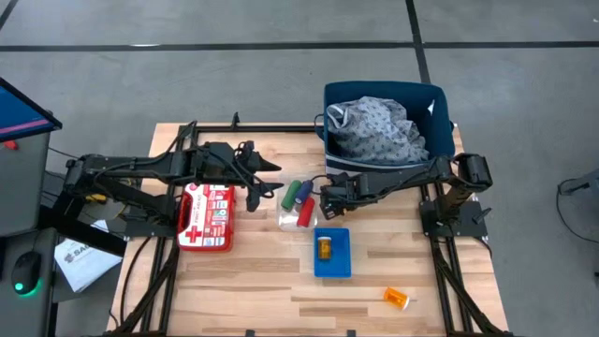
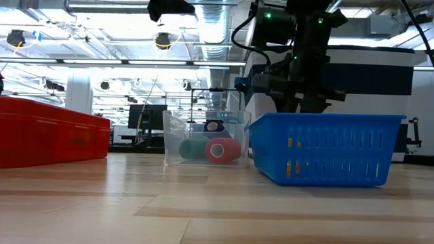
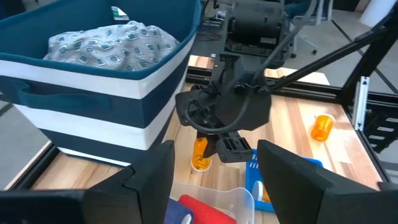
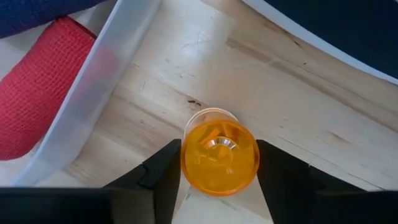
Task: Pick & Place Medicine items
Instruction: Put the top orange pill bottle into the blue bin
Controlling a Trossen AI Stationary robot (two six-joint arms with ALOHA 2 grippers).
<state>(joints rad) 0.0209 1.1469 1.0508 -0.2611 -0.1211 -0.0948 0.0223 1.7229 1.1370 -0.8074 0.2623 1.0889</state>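
Pill bottle between right pincer fingers

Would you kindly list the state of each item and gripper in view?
Right gripper: part open around orange pill bottle, above the table.
Left gripper: open, empty.
Clear tray: holds rolls.
Blue basket: holds one bottle.
Stray bottle: lying on table.
First-aid case: closed.
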